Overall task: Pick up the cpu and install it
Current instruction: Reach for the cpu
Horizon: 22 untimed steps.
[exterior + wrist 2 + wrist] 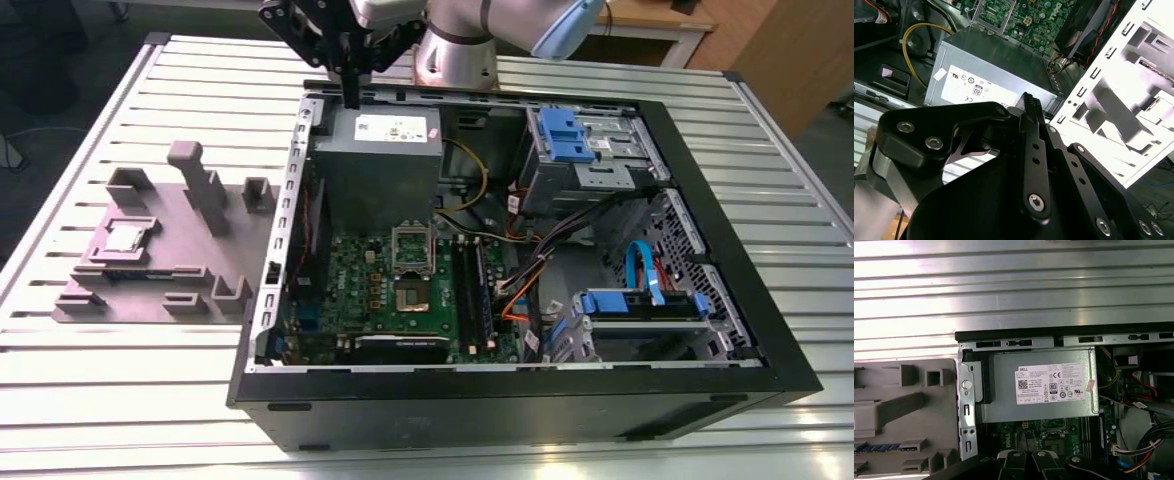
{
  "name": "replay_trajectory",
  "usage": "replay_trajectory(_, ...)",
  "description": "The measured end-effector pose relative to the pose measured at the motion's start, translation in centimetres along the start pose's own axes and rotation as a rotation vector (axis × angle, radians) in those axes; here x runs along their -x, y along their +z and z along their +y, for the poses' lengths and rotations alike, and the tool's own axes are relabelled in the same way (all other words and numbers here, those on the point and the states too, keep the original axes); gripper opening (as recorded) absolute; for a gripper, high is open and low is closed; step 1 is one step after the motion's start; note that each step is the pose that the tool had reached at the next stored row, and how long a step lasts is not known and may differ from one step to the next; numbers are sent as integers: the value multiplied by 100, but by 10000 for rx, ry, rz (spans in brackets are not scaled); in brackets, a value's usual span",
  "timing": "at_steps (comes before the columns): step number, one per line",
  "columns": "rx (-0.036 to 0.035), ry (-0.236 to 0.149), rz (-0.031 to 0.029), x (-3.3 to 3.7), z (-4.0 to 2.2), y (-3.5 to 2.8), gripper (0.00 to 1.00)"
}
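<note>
- Slatted metal table [120, 400] carries an open computer case [534, 390] and, toward its edge on the exterior view's left, a grey fixture plate [147, 300].
- The cpu [127, 237] lies flat in a recess of that plate, untouched.
- The gripper [351, 98] hangs over the case's rear rim beside the power supply [378, 165], fingers closed on nothing.
- Judged stage: pickup not begun; a grasp would need parted fingers centred over the chip.

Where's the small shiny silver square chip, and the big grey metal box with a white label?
cpu [127, 238], small silver square chip: exterior view, shiny top.
Grey metal box [1049, 385]: first wrist view, white label.
</note>
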State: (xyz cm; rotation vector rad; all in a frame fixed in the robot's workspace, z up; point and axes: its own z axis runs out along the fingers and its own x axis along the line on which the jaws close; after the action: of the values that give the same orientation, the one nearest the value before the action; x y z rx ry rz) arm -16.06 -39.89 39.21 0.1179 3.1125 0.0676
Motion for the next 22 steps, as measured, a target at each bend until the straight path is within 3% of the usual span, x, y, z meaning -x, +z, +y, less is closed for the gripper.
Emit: replay_trajectory(22, 0, 0, 1, -80, -7, 5, 10)
